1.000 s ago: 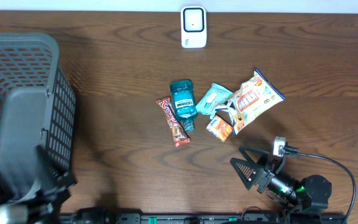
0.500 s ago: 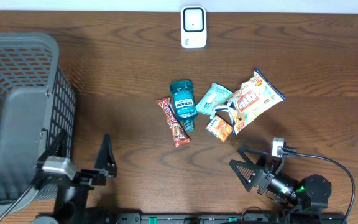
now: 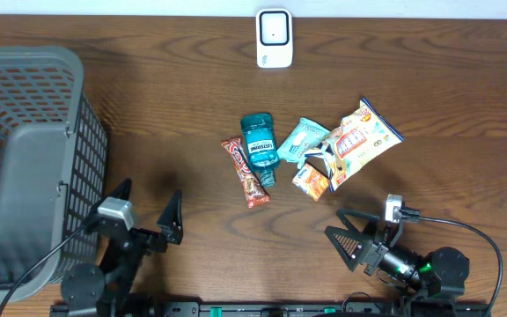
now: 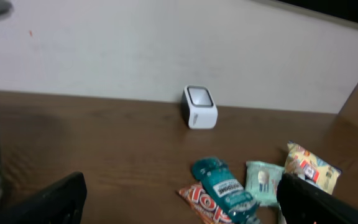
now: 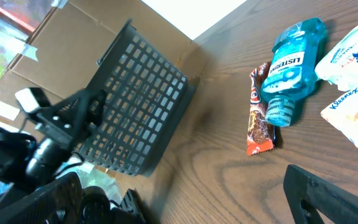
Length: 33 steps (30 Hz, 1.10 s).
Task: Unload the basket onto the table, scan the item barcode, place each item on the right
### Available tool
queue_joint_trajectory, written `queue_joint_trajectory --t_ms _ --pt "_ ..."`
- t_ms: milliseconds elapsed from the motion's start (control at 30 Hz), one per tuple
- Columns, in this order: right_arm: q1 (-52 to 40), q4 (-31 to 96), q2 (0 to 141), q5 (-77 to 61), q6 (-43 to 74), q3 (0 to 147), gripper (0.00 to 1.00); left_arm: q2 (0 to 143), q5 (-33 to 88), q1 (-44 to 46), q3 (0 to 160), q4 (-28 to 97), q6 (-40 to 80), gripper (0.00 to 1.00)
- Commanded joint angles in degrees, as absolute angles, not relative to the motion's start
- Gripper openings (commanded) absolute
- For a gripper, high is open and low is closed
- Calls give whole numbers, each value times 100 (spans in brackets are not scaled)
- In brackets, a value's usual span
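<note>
A white barcode scanner point(image 3: 274, 38) point(image 4: 200, 107) stands at the far edge of the table. In the middle lies a cluster of items: a teal mouthwash bottle point(image 3: 260, 148) point(image 4: 224, 188) point(image 5: 289, 65), a red candy bar point(image 3: 246, 172) point(image 5: 260, 118), a pale tissue pack point(image 3: 302, 139) point(image 4: 263, 181), a snack bag point(image 3: 359, 139) point(image 4: 309, 168) and a small orange pack point(image 3: 311, 181). My left gripper point(image 3: 145, 210) point(image 4: 182, 186) hovers open near the front edge, left of the items, holding nothing. My right gripper point(image 3: 341, 231) point(image 5: 182, 180) is open and holds nothing, in front of the cluster.
A large dark empty mesh basket point(image 3: 25, 158) point(image 5: 135, 106) fills the left side of the table, close to my left arm. A cardboard box point(image 5: 104, 31) stands beyond it. Bare wood separates the items from the scanner.
My left arm has swung out from the front left corner by the basket toward the right, with its jaws open throughout. The right arm and the items have not moved.
</note>
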State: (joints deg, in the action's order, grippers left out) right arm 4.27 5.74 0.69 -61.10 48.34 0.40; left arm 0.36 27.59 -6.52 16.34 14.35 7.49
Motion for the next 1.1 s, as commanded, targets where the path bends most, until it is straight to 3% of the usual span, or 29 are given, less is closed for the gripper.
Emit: queue_joint_trajectory --t_ms 0,300,633,933,1067 --pt "440 582 45 -6163 4713 32 99 23 2915 -633 1293 1210 764 98" --pt "440 587 45 -6158 5063 32 99 23 2853 -633 567 843 764 98" --pt "440 508 56 -5586 6473 32 92 36 2329 -327 231 639 781 98" --pt "440 386 738 -4982 6180 32 89 38 2329 -292 231 661 781 98" --pt "438 362 1527 -4694 5826 32 90 38 2259 -292 231 -113 781 98"
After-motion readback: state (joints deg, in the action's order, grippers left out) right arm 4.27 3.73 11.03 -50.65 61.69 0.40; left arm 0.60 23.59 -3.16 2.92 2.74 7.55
